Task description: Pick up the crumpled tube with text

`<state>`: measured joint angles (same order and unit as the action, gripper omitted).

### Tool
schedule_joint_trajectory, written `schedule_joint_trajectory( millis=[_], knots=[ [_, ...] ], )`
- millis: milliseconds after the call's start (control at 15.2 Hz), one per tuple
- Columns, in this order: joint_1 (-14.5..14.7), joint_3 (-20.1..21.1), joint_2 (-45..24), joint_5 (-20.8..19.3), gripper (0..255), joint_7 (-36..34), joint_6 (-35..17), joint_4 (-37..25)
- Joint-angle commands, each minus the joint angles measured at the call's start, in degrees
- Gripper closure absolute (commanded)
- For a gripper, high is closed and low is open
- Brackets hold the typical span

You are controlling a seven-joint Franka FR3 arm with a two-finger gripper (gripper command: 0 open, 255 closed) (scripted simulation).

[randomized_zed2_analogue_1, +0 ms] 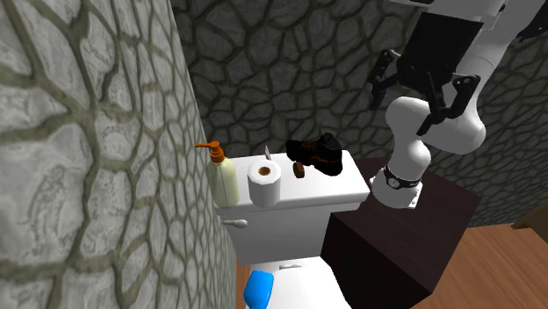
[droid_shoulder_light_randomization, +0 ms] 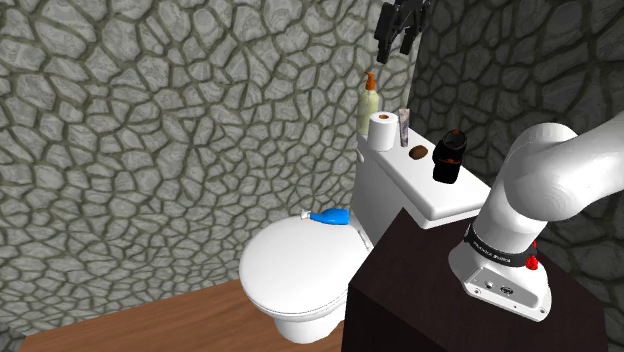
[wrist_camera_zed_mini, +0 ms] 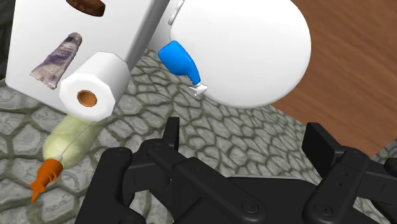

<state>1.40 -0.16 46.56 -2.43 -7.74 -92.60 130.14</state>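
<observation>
The black gripper (droid_shoulder_light_randomization: 400,28) hung at the shoulder view's top, fingers spread and empty, high above the smooth white toilet tank (droid_shoulder_light_randomization: 440,200). The crumpled, printed tube (droid_shoulder_light_randomization: 404,127) sat on the tank lid just beside a cylindrical paper roll (droid_shoulder_light_randomization: 380,131), before a rough cobbled stone wall (droid_shoulder_light_randomization: 150,120).

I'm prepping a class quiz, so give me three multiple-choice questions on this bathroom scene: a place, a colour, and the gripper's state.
1. Where is the crumpled tube? A on the toilet tank lid; B in a sink; C on a shelf.
2. The bottle on the toilet seat lid is: A red; B blue; C green.
3. The gripper is: A shut on the tube; B open; C shut on the bottle.
Answers: A, it sits beside the toilet paper roll; B, blue body, white cap; B, fingers apart, clasping nothing.
</observation>
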Motion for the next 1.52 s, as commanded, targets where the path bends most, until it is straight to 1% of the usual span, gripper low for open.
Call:
schedule_joint_trajectory(
  millis=[0, 396, 726, 1122, 1452],
  knots=[
    [0.0, 0.0, 0.0, 0.0, 0, 0.0, 0.0, 0.0],
    [-3.5, -5.2, -4.3, -2.8, 0, 1.4, -6.5, 3.1],
    [-6.3, -9.6, -9.1, -4.7, 0, 2.6, -11.9, 4.4],
    [-9.2, -15.0, -16.2, -6.3, 0, 4.1, -18.4, 4.6],
    [-11.3, -19.6, -23.1, -6.6, 0, 5.6, -23.5, 3.5]
  ],
)
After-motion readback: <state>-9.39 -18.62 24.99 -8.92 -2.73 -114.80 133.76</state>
